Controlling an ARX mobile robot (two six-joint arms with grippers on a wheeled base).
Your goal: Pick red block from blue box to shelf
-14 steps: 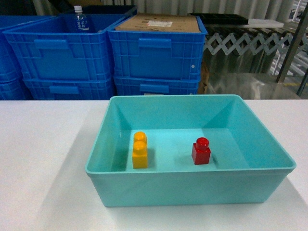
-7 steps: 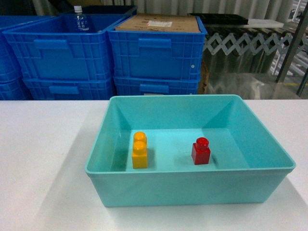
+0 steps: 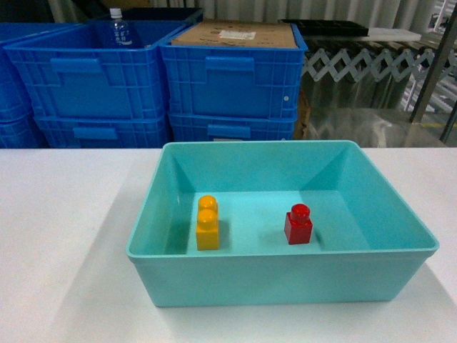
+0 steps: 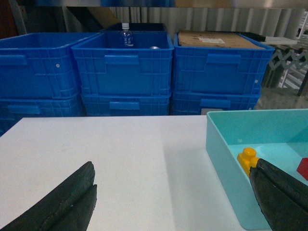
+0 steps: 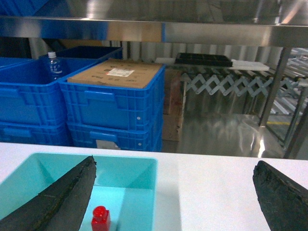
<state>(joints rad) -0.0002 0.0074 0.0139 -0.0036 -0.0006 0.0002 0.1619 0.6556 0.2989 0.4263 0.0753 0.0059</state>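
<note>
The red block [image 3: 298, 224] stands upright on the floor of the blue box [image 3: 282, 277], right of centre. It also shows low in the right wrist view as the red block [image 5: 100, 220], and as a sliver of red block [image 4: 303, 168] at the left wrist view's right edge. My right gripper [image 5: 173, 195] is open over the table, right of the blue box [image 5: 144, 192]. My left gripper [image 4: 175, 192] is open beside the blue box [image 4: 226, 163], to its left. Neither gripper shows in the head view. A steel rail of the shelf [image 5: 154, 30] crosses overhead.
A yellow two-stud brick [image 3: 208, 222] stands in the box left of the red block. Dark blue crates [image 3: 228, 78] are stacked behind the white table [image 3: 64, 236], one holding a water bottle [image 3: 118, 30]. A steel upright [image 5: 272, 91] rises at the right.
</note>
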